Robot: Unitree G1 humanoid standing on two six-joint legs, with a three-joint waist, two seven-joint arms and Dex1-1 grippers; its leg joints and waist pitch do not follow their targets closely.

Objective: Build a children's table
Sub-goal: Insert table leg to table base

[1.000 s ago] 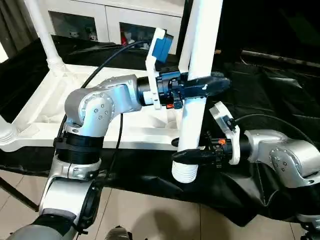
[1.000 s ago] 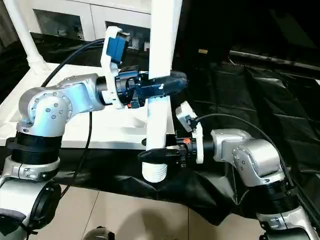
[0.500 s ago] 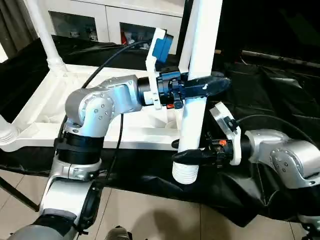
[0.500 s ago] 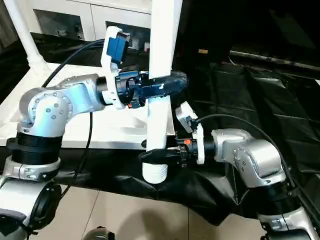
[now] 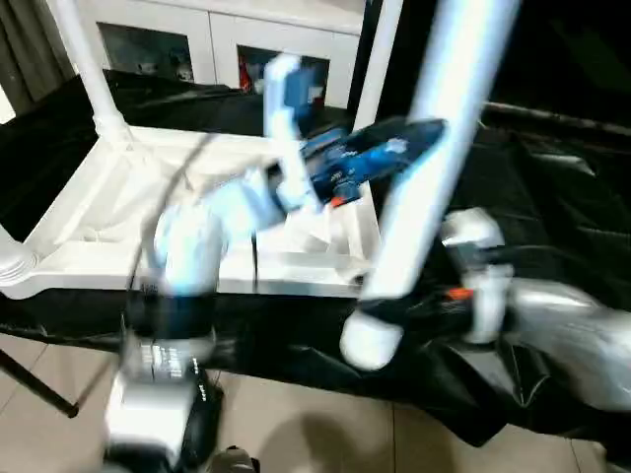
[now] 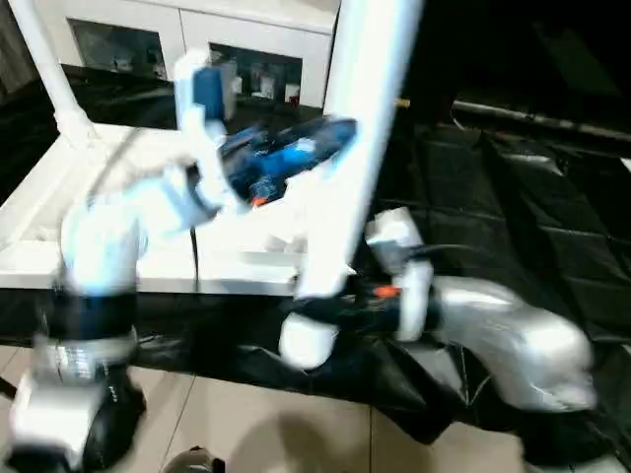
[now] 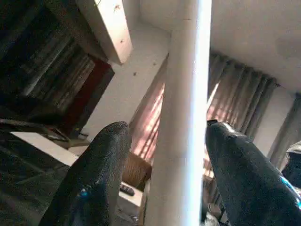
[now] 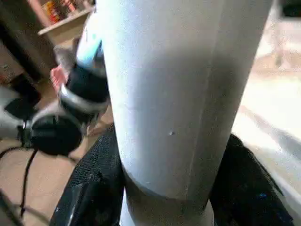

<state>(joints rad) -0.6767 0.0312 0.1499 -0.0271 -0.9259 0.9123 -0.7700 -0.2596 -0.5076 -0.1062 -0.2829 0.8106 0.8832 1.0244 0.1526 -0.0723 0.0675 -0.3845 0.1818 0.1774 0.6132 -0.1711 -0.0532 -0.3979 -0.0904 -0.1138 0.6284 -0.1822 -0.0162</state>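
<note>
Just off the tabletop's (image 5: 89,232) four-o'clock corner, the right gripper (image 5: 394,313) clamps the leg (image 5: 424,187) near its threaded end while the left gripper's (image 7: 164,155) fingers stand apart around it, probably freeing it for tilting toward a socket.

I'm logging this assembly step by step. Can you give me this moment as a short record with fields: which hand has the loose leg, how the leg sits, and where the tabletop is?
held part: white leg, tilted, threaded end low
right hand: closed on the leg near its lower end
left hand: open, fingers either side of the leg with gaps
tabletop: underside up on black cloth, behind the arms
fitted legs: three upright, at both far corners and the near-left corner
</note>
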